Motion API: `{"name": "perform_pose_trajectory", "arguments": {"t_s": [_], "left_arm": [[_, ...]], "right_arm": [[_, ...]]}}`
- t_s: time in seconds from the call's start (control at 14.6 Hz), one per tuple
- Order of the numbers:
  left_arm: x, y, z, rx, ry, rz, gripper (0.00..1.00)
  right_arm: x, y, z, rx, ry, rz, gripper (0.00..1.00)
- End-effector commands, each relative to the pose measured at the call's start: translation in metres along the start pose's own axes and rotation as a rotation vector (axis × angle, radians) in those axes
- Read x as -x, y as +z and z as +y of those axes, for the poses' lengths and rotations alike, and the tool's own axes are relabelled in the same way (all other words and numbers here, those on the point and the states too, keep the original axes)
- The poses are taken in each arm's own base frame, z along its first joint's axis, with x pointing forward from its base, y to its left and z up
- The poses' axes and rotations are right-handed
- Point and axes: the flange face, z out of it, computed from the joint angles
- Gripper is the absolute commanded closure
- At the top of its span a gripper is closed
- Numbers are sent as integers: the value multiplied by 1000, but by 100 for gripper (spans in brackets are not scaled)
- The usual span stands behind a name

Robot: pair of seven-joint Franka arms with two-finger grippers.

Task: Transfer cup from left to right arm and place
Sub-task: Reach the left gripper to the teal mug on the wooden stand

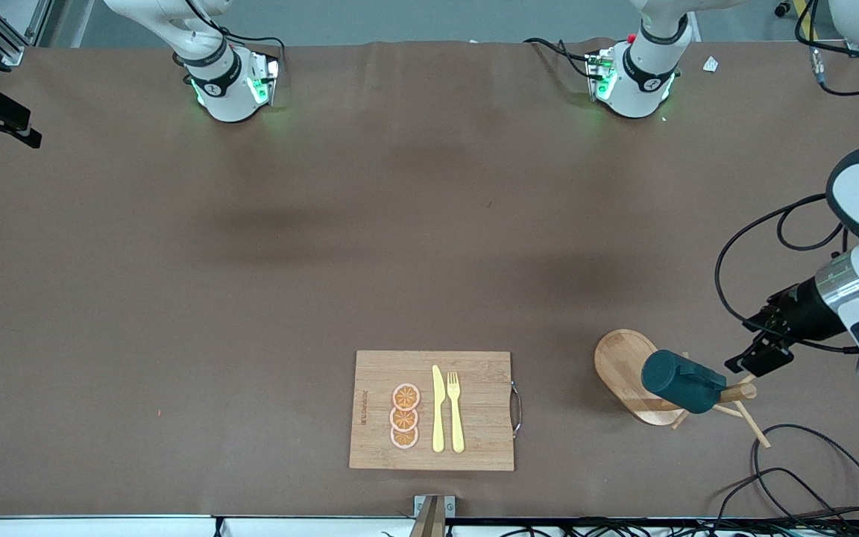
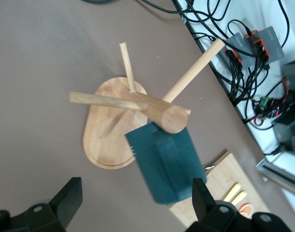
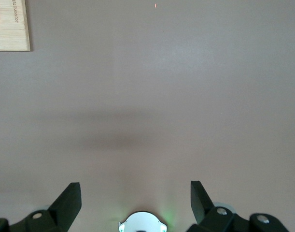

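Teal cup (image 1: 681,381) hangs on a peg of the wooden mug rack (image 1: 627,373) in the front view, nothing transferred yet. Left wrist view: left gripper (image 2: 133,203) spread wide, empty, beside the cup. Right wrist view: right gripper (image 3: 135,195) wide, waiting over bare table (image 3: 147,96).

The front view looks down from high across the table (image 1: 250,246), facing the arm bases along the frame's top. The left wrist view looks steeply down, close over the rack (image 2: 137,111) and cup (image 2: 166,164), with the board (image 2: 219,183) at its lower right edge. The right wrist view looks straight down on bare table (image 3: 161,106); its upper left corner catches the board (image 3: 12,29). All three views share that board (image 1: 433,410).
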Motion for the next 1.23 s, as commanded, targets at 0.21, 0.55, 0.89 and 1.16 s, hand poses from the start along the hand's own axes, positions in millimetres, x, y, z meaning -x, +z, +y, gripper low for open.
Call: {"name": "perform_pose_trajectory", "arguments": {"t_s": [0.21, 0.55, 0.89, 1.16], "left_arm": [[-8, 40, 24, 68, -155, -21, 0], [-6, 63, 23, 83, -235, -93, 0], [-6, 80, 20, 83, -272, -131, 0], [-8, 91, 19, 98, -305, -166, 0]], "right_arm": [[7, -2, 1, 2, -12, 14, 0], [7, -2, 0, -2, -11, 10, 0], [7, -1, 1, -4, -10, 7, 0], [8, -1, 2, -4, -9, 5, 0]]}}
